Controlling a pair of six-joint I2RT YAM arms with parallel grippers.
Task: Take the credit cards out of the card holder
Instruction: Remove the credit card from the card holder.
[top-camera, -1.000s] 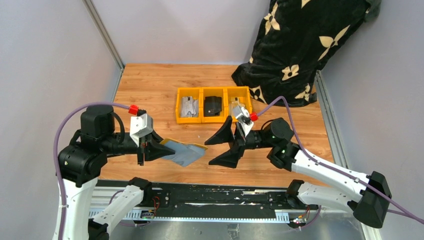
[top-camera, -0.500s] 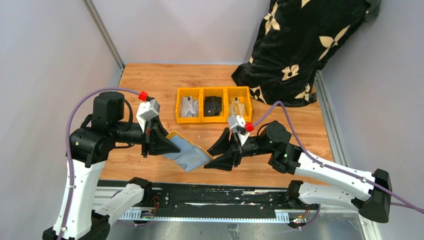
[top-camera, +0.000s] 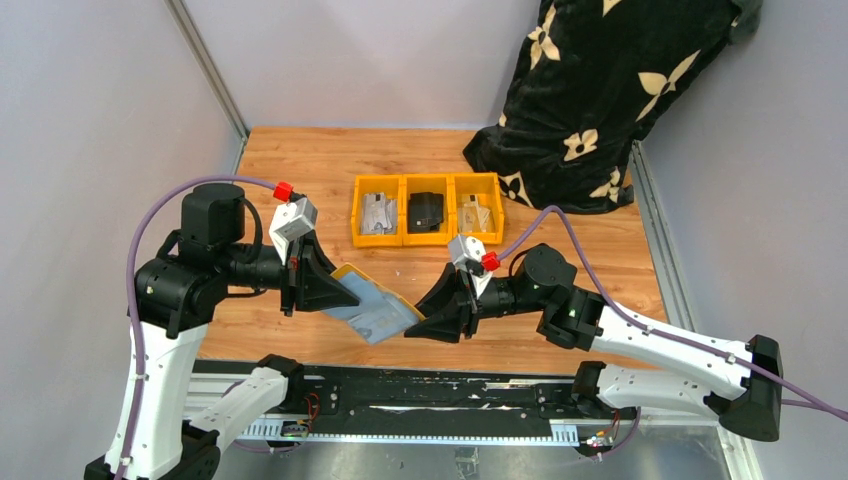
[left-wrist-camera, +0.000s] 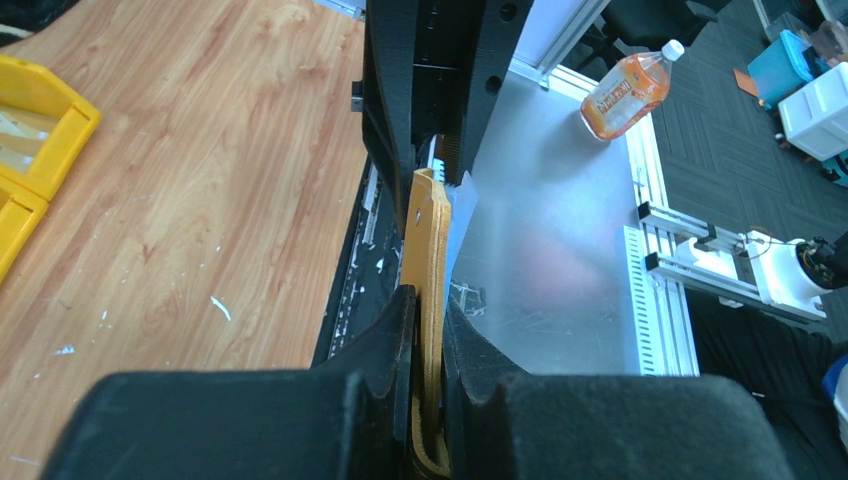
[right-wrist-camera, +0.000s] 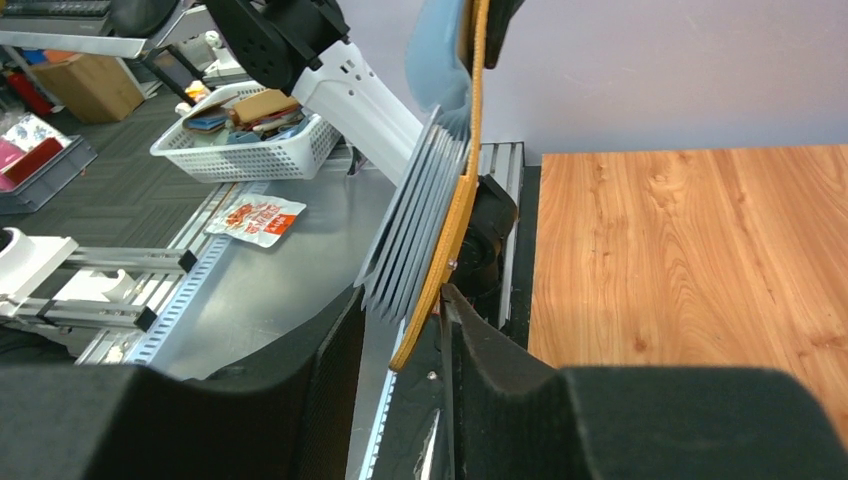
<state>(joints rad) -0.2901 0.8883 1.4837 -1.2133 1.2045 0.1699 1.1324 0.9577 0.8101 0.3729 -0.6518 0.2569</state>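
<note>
My left gripper (top-camera: 345, 293) is shut on the mustard-tan card holder (top-camera: 352, 275) and holds it in the air above the table's near edge. In the left wrist view the card holder (left-wrist-camera: 428, 230) stands edge-on between the left gripper's (left-wrist-camera: 428, 300) fingers. Several pale blue-grey plastic card sleeves stick out of its lower right end. My right gripper (top-camera: 418, 325) is closing on that end. In the right wrist view the plastic card sleeves fan out beside the tan flap (right-wrist-camera: 458, 215). The right gripper's (right-wrist-camera: 403, 292) fingertips touch the sleeves on one side and the flap on the other.
Three joined orange-yellow bins (top-camera: 428, 178) sit mid-table; the middle one holds a black wallet (top-camera: 427, 212). A black floral cloth (top-camera: 590, 90) fills the back right corner. Beyond the near edge are a metal frame, an orange bottle (left-wrist-camera: 625, 95) and a white basket (right-wrist-camera: 250, 140).
The left arm turned the card holder a little, then held still. The right gripper moved left onto the sleeves' end and its jaws narrowed a lot.
</note>
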